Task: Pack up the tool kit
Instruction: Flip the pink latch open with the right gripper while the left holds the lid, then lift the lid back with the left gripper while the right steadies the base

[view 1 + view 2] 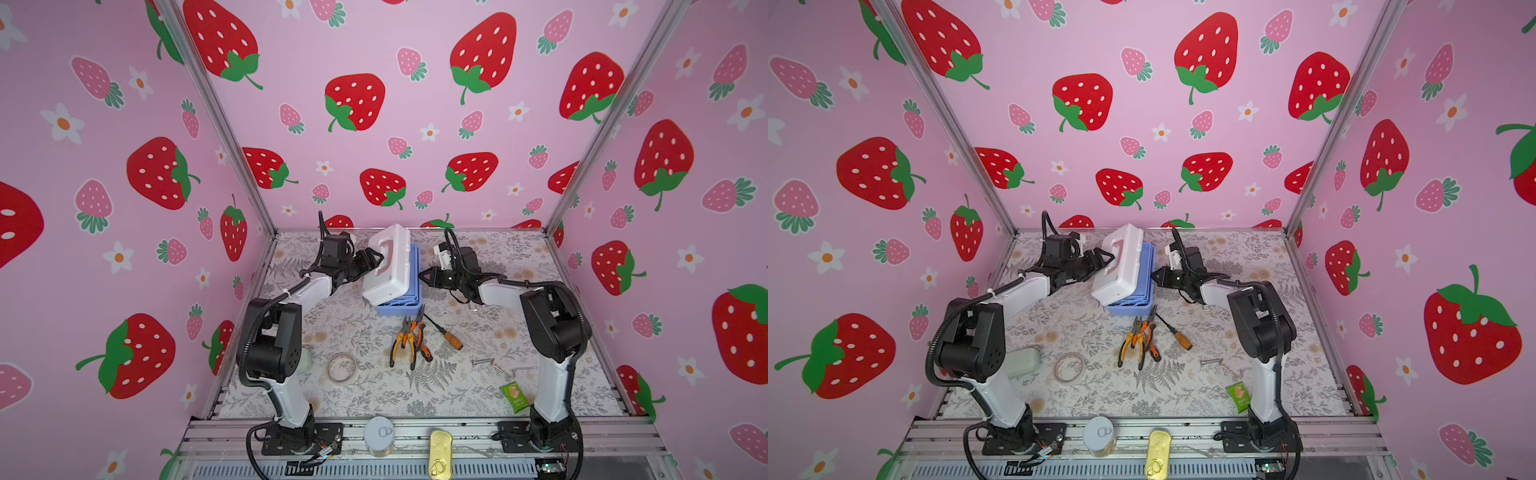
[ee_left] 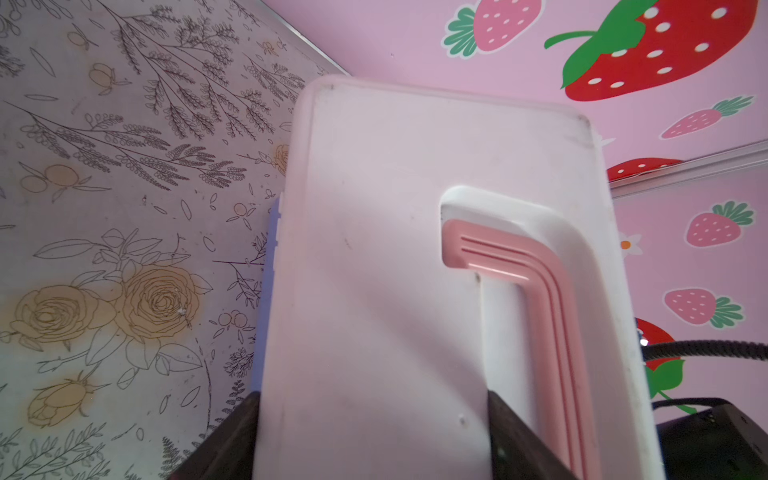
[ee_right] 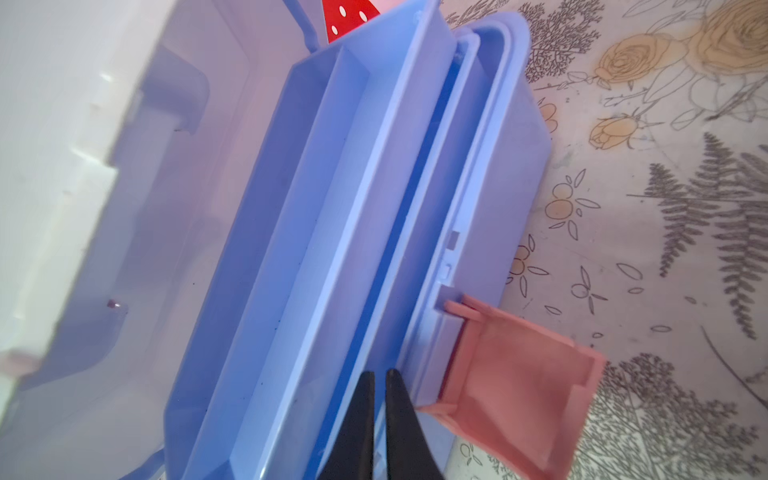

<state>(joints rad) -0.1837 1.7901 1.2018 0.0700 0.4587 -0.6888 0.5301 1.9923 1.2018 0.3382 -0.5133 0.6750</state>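
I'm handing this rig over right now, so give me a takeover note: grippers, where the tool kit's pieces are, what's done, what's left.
Left gripper: clamped on the white plastic lid, holding it open.
Right gripper: pinching the rim of the light blue compartment tray in the light blue base.
Orange-handled pliers, orange-handled screwdriver and metal hex keys lie loose on the table.
Done: case opened.
Left: load tools, close, latch.

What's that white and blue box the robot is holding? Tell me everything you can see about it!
It is a small plastic tool case standing on the flowery table near the back. Its white lid, with a pink handle, stands raised, gripped by the jaws of the left gripper. The light blue base holds a blue tray that looks empty; the jaws of the right gripper pinch its rim. A pink latch hangs open from the base.
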